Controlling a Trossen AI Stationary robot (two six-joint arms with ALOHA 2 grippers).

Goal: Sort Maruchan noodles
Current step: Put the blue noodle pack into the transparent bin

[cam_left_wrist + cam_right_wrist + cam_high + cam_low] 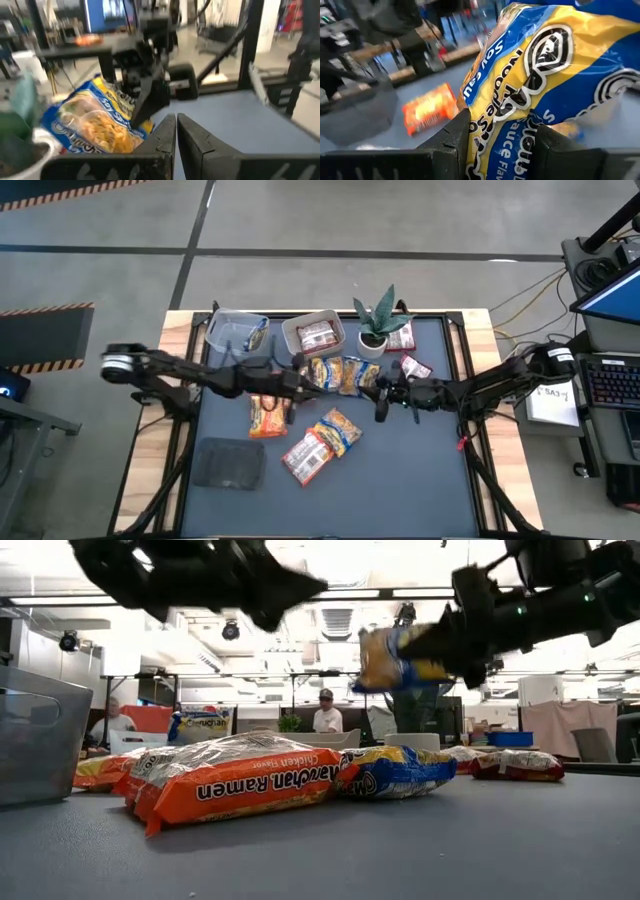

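Right end effector (500, 137), raised above the middle of the tabletop (400, 480), grips a blue-and-yellow noodle packet (540, 75) between its two fingers; the packet hangs clear of the surface. Left end effector (176, 131), fingers pressed together and empty, is held in the air just beside it, toward the left edge. Below them, an orange noodle packet (235, 785) and a second blue-and-yellow packet (395, 772) lie flat and touching. Further packets lie toward the far edge, near a potted plant (377, 325). One dark red packet (317, 336) sits in a pale grey tub (312, 333). A grey plastic tub stands near the front left corner.
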